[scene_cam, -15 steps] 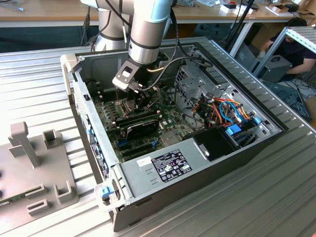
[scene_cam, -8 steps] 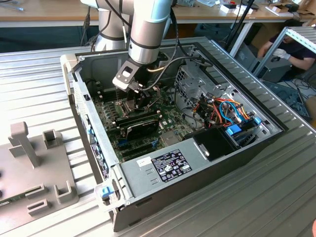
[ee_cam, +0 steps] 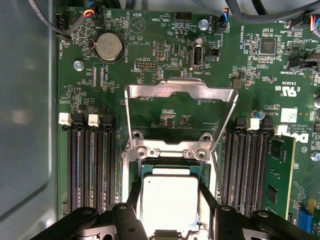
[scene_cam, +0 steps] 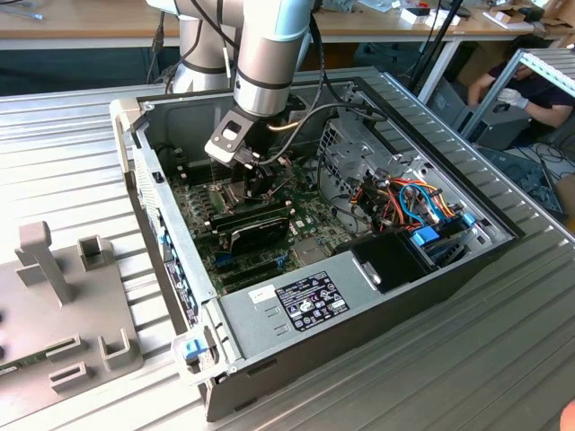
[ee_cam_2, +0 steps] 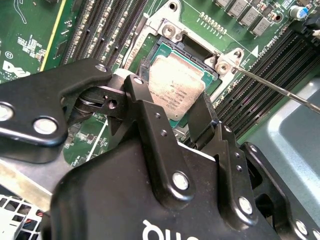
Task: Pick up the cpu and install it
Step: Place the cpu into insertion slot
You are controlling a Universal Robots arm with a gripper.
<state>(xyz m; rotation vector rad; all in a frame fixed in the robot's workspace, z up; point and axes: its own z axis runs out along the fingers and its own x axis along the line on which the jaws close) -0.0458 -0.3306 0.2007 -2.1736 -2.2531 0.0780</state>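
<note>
One ribbed tabletop (scene_cam: pixel 503 359) carries one open case (scene_cam: pixel 269 350). One arm (scene_cam: pixel 269 54) reaches down into the case. One grey fixture (scene_cam: pixel 63 305) stands on the tabletop toward the exterior view's left. Inside the case lies a single green motherboard (ee_cam: pixel 125 45). One hand (ee_cam_2: pixel 174 94) sits low at the socket (ee_cam_2: pixel 167 50), its two fingers (ee_cam_2: pixel 145 100) clenched against opposite edges of the one cpu (ee_cam: pixel 167 205). One metal frame (ee_cam: pixel 180 90) lies swung open beyond the socket, and one thin rod (ee_cam_2: pixel 280 90) angles away beside it. The cpu faces silver side up, square within the socket's outline. I cannot tell whether it is fully seated. One coin cell (ee_cam: pixel 109 47) sits on the motherboard past the frame.
</note>
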